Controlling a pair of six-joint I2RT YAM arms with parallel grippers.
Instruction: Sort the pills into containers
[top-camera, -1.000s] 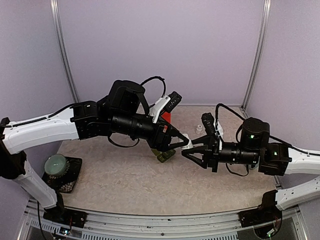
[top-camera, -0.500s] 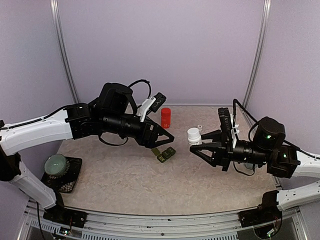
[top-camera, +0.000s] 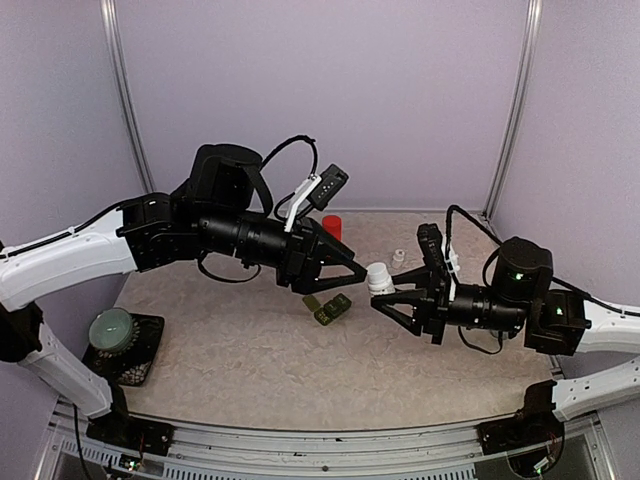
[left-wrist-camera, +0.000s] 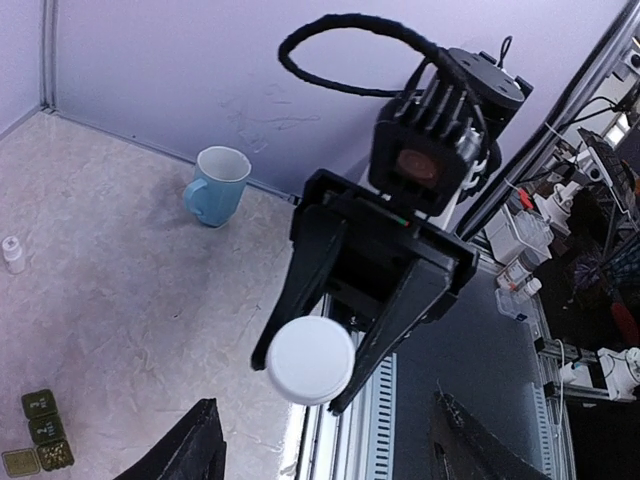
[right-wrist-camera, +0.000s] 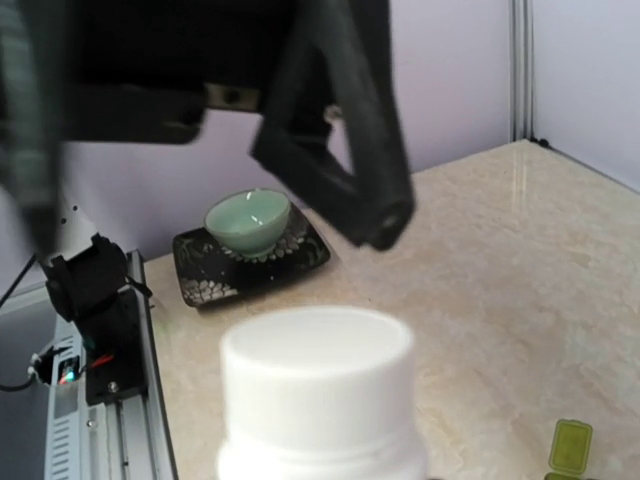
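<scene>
My right gripper (top-camera: 383, 294) is shut on a white capped bottle (top-camera: 380, 277), held out sideways above the table. In the left wrist view the bottle's round cap (left-wrist-camera: 310, 358) faces the camera between the right arm's fingers (left-wrist-camera: 290, 300). My left gripper (top-camera: 338, 279) is open and holds nothing, its fingertip just left of the bottle. Its own fingers (left-wrist-camera: 190, 448) stand wide apart at the bottom of the left wrist view. The dark green containers (top-camera: 328, 307) lie on the table below both grippers, one lid (right-wrist-camera: 570, 446) open. The pills are hidden.
A red bottle (top-camera: 332, 225) stands behind the left arm and a small clear vial (top-camera: 399, 256) stands near the back. A pale blue mug (left-wrist-camera: 215, 183) sits by the right wall. A green bowl (top-camera: 112, 326) on a black tray (top-camera: 140, 362) sits at the front left edge.
Half a second ago the grippers were farther apart. The right gripper has brought the white bottle left and the left gripper has moved right, so they now nearly meet.
</scene>
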